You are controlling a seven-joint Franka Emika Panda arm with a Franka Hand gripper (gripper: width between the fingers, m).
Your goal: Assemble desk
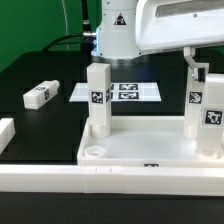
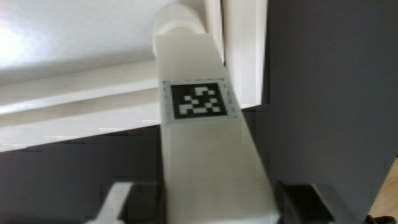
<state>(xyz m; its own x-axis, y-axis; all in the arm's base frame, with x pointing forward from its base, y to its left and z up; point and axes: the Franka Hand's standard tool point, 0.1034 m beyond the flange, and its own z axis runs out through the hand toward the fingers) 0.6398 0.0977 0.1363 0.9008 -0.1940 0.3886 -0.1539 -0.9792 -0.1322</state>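
The white desk top (image 1: 140, 150) lies on the black table with its rim up. One square leg (image 1: 97, 100) stands in its far socket on the exterior view's left. A round socket (image 1: 95, 152) at the near left corner is empty. On the right, two tagged legs (image 1: 197, 105) (image 1: 213, 118) stand close together. My gripper (image 1: 200, 72) is at their tops. In the wrist view my gripper (image 2: 214, 205) is shut on a leg (image 2: 205, 130), with a finger (image 2: 134, 200) on each side. The leg's far end meets the desk top (image 2: 71, 100). A loose leg (image 1: 38, 95) lies on the table at the left.
The marker board (image 1: 125, 92) lies flat behind the desk top. A long white border rail (image 1: 110, 182) runs along the front, and another rail piece (image 1: 5, 135) is at the left edge. The robot base (image 1: 115, 30) stands at the back.
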